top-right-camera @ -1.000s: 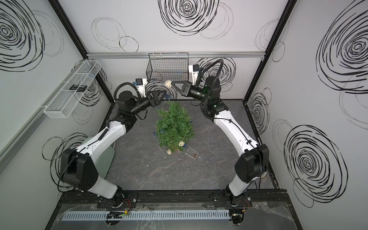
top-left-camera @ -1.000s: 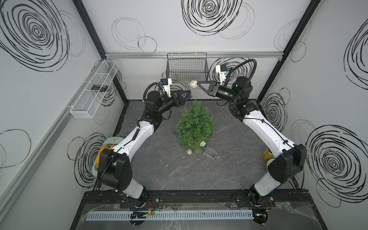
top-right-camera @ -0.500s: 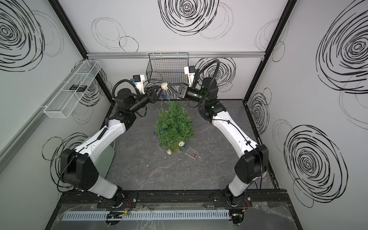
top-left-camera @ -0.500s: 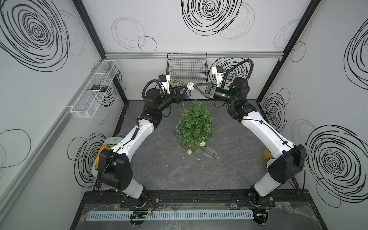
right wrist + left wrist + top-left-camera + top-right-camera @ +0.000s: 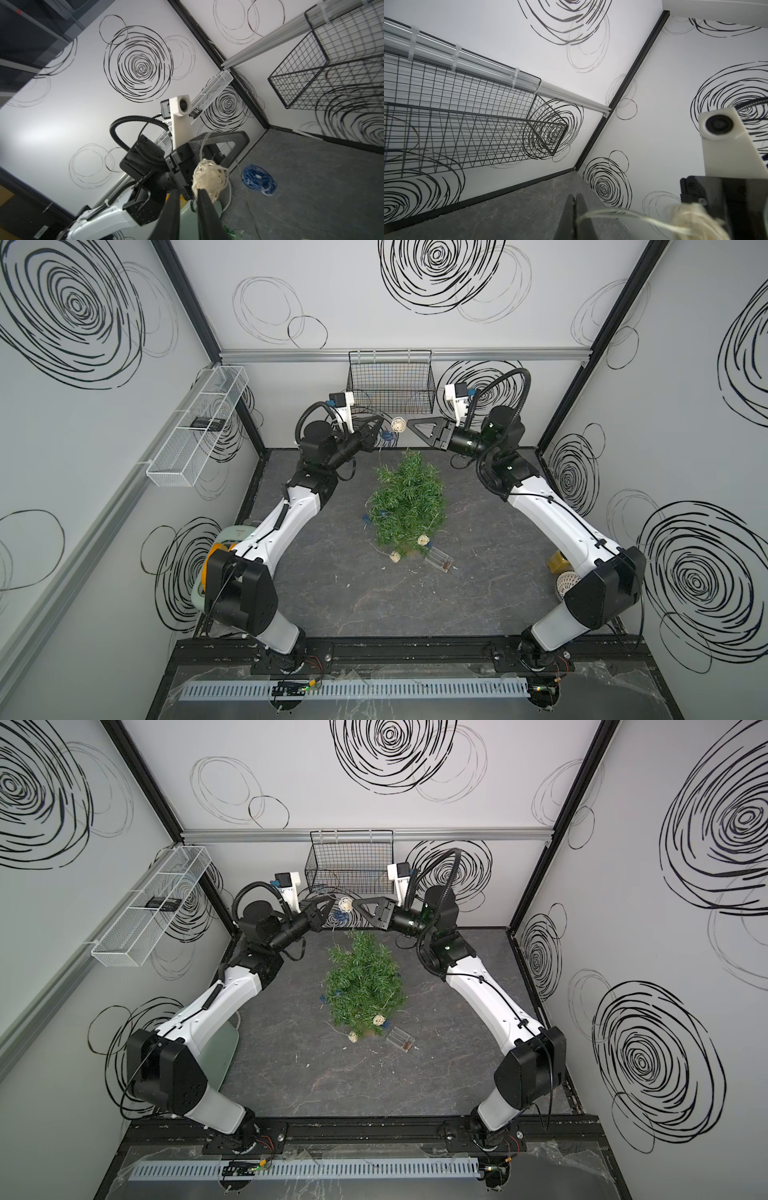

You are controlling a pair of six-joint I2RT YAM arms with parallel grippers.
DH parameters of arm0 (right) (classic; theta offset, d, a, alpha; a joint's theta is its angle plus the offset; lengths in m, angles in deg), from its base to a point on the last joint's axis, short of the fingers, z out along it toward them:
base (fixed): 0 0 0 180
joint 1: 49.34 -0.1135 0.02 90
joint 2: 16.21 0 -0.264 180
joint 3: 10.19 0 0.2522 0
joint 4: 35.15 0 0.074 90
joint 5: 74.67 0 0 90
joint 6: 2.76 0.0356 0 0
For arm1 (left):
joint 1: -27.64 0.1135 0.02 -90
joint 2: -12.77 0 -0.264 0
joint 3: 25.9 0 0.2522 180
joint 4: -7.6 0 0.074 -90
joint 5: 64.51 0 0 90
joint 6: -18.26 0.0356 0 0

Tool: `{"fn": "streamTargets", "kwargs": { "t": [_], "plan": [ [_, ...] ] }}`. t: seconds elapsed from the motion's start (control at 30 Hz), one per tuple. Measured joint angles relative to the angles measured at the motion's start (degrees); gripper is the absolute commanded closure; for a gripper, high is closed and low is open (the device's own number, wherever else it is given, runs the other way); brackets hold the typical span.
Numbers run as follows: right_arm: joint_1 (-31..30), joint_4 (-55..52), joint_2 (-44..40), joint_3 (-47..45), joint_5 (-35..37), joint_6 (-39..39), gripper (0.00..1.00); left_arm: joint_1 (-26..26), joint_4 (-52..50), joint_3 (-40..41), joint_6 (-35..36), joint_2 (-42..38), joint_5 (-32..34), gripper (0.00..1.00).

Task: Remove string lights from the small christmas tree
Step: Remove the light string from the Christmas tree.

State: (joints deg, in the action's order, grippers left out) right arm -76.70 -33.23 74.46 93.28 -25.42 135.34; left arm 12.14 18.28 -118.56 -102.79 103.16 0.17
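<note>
One cream wicker ball (image 5: 398, 424) beside blue woven ball (image 5: 386, 436), near bushy conical tree (image 5: 405, 499)

One tree (image 5: 405, 497), three visible cream balls (image 5: 398, 424), two wire baskets (image 5: 390, 393), two robot arms (image 5: 291, 518)

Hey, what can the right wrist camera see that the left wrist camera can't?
Only the right wrist view shows the dark blue ball beside the cream one, the white mesh shelf on the side wall, and the left arm's wrist camera. Only the left wrist view shows the right arm's wrist camera and the spot where the left gripper, jaws shut, pinches the wire of the string lights. Both show the cream woven ball, the black wire basket and the dark tabletop.
</note>
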Motion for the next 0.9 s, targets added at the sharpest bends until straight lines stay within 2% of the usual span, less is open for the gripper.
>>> {"fn": "streamTargets", "kwargs": {
  "t": [0.07,0.23,0.53,0.7,0.9],
  "plan": [
    [0.7,0.3,-1.0,-1.2,0.2,0.9,0.38,0.7,-0.3,0.0,-0.1,0.0,0.5,1.0],
    [3.1,0.8,-4.7,-3.7,1.2,1.9,0.29,3.0,-1.5,1.1,-1.0,-1.0,1.9,1.0],
    [5.3,1.1,-17.2,-12.5,7.3,1.3,0.21,6.0,-5.6,9.0,-2.5,-12.8,5.7,1.0],
    [5.3,1.2,-23.2,-17.4,9.6,0.3,0.21,7.2,-9.4,13.0,-2.4,-21.2,8.3,1.0],
    [5.3,1.0,-27.1,-22.0,10.2,0.0,0.21,10.7,-12.8,13.8,-2.4,-25.3,10.8,1.0]
  ]
}}
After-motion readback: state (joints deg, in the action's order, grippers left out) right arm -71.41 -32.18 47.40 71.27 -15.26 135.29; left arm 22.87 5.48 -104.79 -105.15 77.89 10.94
